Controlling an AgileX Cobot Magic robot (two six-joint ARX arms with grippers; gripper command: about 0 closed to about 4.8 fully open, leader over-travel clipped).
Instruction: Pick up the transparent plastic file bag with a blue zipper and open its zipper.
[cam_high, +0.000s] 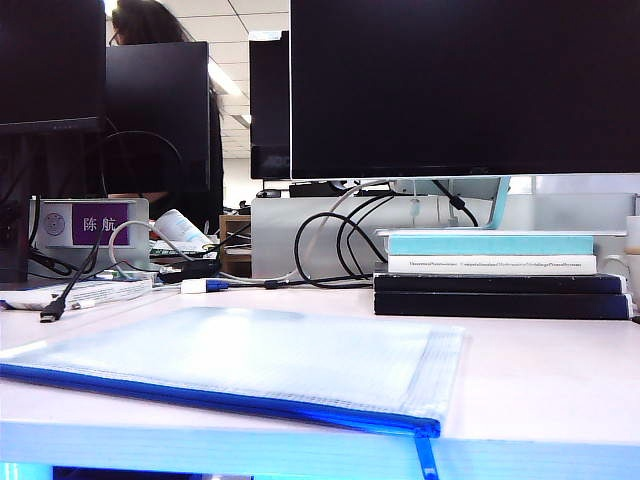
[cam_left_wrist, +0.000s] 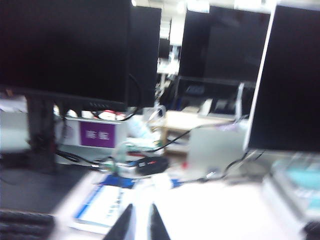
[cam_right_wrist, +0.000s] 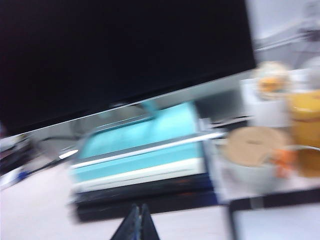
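Note:
The transparent plastic file bag (cam_high: 250, 360) lies flat at the table's front edge in the exterior view. Its blue zipper (cam_high: 200, 393) runs along the near long edge, and the pull (cam_high: 427, 460) hangs over the edge at the right. Neither gripper appears in that view, and the bag appears in neither wrist view. In the blurred left wrist view my left gripper (cam_left_wrist: 141, 212) hovers over the white table with only a thin slit between its fingertips and nothing in it. My right gripper (cam_right_wrist: 138, 212) is shut and empty, pointing level at the book stack (cam_right_wrist: 145, 165).
A stack of books (cam_high: 500, 275) stands at the back right under a large monitor (cam_high: 460, 85). Black cables (cam_high: 340, 250) loop behind the bag. A booklet (cam_high: 90, 290) and a purple name plate (cam_high: 100, 222) sit at the back left. A lidded mug (cam_right_wrist: 252, 150) stands beside the books.

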